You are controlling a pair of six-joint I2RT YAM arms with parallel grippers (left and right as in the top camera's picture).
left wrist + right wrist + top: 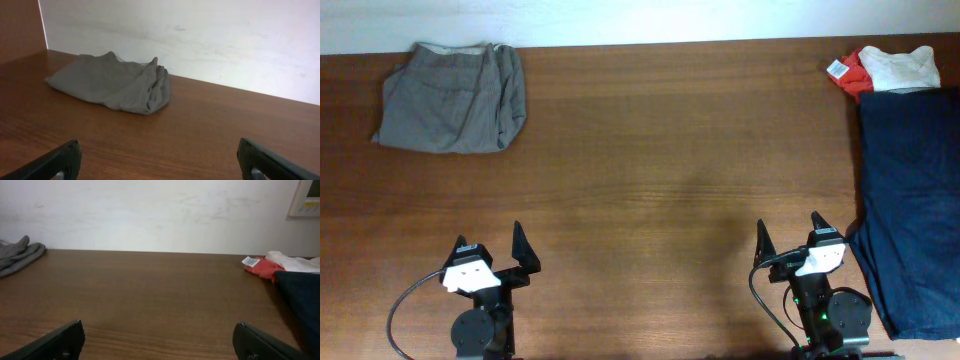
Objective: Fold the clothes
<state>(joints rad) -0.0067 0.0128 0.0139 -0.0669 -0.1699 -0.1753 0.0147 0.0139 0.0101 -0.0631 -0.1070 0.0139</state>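
Folded grey-khaki trousers [452,96] lie at the table's far left; they also show in the left wrist view [115,82] and at the left edge of the right wrist view [17,255]. A large dark navy garment [913,210] lies along the right edge, also in the right wrist view [302,297]. A red piece [855,72] and a white piece [902,67] lie bunched at the far right corner, with the red piece [263,267] and white piece [292,262] in the right wrist view too. My left gripper [487,244] [159,157] is open and empty near the front edge. My right gripper [789,236] [159,337] is open and empty, just left of the navy garment.
The brown wooden table [670,180] spreads between the two piles. A white wall [150,210] runs behind the table's far edge. A white tag [837,69] sticks out of the red piece.
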